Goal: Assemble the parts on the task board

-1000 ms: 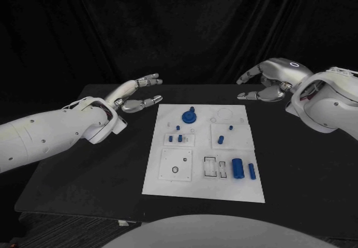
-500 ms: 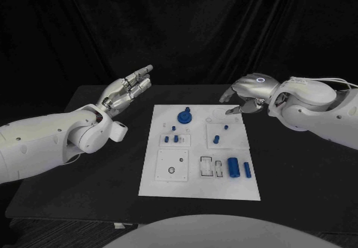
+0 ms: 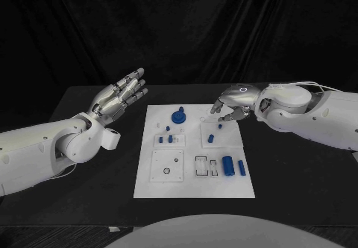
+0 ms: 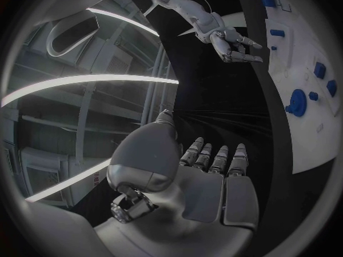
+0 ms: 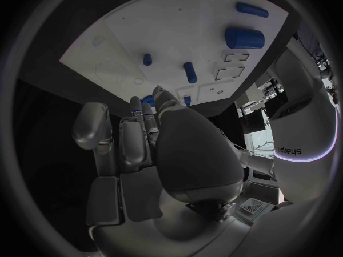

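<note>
- Since the earlier frames, the right hand (image 3: 229, 106) has travelled inward from beyond the board's far right corner and now hovers over the far right part of the task board (image 3: 149, 188); the left hand (image 3: 119, 95) has turned thumb-up with its fingers straightened.
- Nearest the robot, well short of the right hand, the large blue cylinder (image 3: 227, 166) and the slim blue cylinder (image 3: 241, 167) lie side by side on the board. Risk: low, neither hand is close.
- Just below the right hand's fingertips lies a small blue peg (image 3: 210, 138). The right hand is released, fingers curled downward, grasping nothing. Risk: a descent off-centre would probably push the peg aside or roll it instead of pinching it.
- Beside the right hand, toward the left hand, stands the blue knob (image 3: 178, 115). Risk: the lowered fingers could clip it in a sideways move.
- Left hand: released, empty, raised clear of the worktop (image 3: 89, 196), well apart from the board; it cannot steady the board if the plate slides.
</note>
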Tool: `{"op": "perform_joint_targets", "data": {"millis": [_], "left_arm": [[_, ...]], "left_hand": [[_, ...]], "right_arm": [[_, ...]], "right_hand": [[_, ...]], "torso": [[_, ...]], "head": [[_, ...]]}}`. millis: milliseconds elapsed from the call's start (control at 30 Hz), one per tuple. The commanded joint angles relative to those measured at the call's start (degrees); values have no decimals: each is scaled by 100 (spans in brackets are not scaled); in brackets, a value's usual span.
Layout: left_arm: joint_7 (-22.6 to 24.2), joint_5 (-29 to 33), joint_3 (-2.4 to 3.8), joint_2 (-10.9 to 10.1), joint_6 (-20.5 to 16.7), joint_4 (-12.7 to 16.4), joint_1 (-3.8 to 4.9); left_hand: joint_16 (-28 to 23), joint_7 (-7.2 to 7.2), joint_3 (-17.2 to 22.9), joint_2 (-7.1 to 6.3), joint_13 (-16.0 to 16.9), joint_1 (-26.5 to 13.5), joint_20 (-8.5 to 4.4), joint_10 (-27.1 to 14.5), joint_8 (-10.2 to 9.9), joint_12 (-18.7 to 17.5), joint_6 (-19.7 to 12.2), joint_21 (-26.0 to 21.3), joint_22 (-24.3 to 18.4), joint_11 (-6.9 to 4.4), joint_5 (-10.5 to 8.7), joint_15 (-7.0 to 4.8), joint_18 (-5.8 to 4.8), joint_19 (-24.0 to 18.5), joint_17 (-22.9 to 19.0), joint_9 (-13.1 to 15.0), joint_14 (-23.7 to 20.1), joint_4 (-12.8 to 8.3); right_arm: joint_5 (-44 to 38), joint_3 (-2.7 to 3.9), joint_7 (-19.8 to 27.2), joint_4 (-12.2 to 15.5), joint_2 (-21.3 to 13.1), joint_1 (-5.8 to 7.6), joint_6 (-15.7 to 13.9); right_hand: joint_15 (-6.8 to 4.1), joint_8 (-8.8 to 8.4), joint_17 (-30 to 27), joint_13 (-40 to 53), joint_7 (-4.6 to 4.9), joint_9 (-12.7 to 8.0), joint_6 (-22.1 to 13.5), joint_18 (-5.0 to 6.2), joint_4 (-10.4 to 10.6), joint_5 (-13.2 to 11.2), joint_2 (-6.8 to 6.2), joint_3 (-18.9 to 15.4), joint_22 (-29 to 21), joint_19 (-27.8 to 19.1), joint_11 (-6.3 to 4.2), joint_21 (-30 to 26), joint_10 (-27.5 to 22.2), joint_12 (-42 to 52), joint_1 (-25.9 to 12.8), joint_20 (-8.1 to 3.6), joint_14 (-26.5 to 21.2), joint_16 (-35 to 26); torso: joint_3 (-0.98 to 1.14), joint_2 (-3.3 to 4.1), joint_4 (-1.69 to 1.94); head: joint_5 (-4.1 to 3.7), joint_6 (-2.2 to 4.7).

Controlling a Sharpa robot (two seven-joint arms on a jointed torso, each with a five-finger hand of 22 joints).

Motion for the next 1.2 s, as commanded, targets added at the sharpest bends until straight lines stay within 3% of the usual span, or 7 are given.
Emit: {"op": "perform_joint_targets", "data": {"millis": [33,167,233,567,633,1133,1200], "left_arm": [[407,270,4,30,398,17,-38],[335,285,4,40,482,34,-66],[310,289,4,43,511,40,-74],[217,296,3,46,606,56,-90],[201,296,3,48,625,64,-92],[82,297,3,64,692,65,-105],[80,297,3,68,693,62,-106]], "left_hand": [[-20,75,-50,18,7,74,55,-4,-4,44,40,-23,8,82,57,58,50,13,-6,7,-13,-4],[-20,92,-60,38,9,125,87,-3,-5,62,36,-20,21,163,130,85,55,16,-6,6,-13,-4],[-20,93,-66,45,11,153,109,-1,-5,72,39,-18,31,186,179,99,60,17,-6,6,-13,-4],[-20,250,-65,72,26,415,253,21,26,182,247,-7,89,301,500,200,103,32,-6,30,-13,-8],[-15,371,-65,61,40,536,273,47,48,282,375,-5,95,380,603,206,114,37,-2,45,-7,-8],[17,421,-44,87,48,696,320,57,60,361,448,4,134,489,749,247,123,50,17,52,26,-11],[6,440,-41,91,47,721,327,52,63,363,464,5,137,497,766,224,126,53,10,54,13,-11]], "right_arm": [[-86,6,-125,-50,11,-78,162],[-86,6,-182,-104,20,-177,161],[-86,6,-204,-129,21,-226,137],[-61,6,-269,-213,40,-366,64],[-55,6,-278,-241,53,-389,36],[-47,6,-353,-441,131,-524,-168],[-47,6,-350,-471,146,-542,-197]], "right_hand": [[3,48,147,-10,21,-8,89,-6,84,-144,-40,-18,819,100,-9,156,154,-5,-69,-2,98,84],[25,120,253,-18,58,14,266,-26,120,-186,-34,-12,855,163,-21,256,261,-18,-66,10,150,147],[25,105,251,-30,8,4,263,-24,118,-139,-41,2,857,167,-12,246,259,-53,-37,12,152,141],[46,98,216,-44,9,-11,317,-11,149,-122,-75,-20,846,152,9,162,215,-146,-69,26,143,104],[18,89,176,-36,-23,-18,335,8,115,-10,-65,22,829,118,4,67,227,-172,6,15,118,65],[-13,123,12,-23,43,2,545,65,-41,543,-107,276,762,-45,-10,-339,-43,-253,237,-20,-11,-104],[-10,167,46,-19,-20,38,633,62,-59,564,-109,309,767,-41,3,-330,-27,-235,246,-21,-3,-85]], "torso": [[-4,-3,1],[7,-19,1],[9,-24,-2],[27,-73,-1],[26,-71,0],[26,-80,-1],[25,-81,-3]], "head": [[-29,-1],[-32,-1],[-47,-1],[-31,-1],[-37,-1],[7,-1],[16,-1]]}}
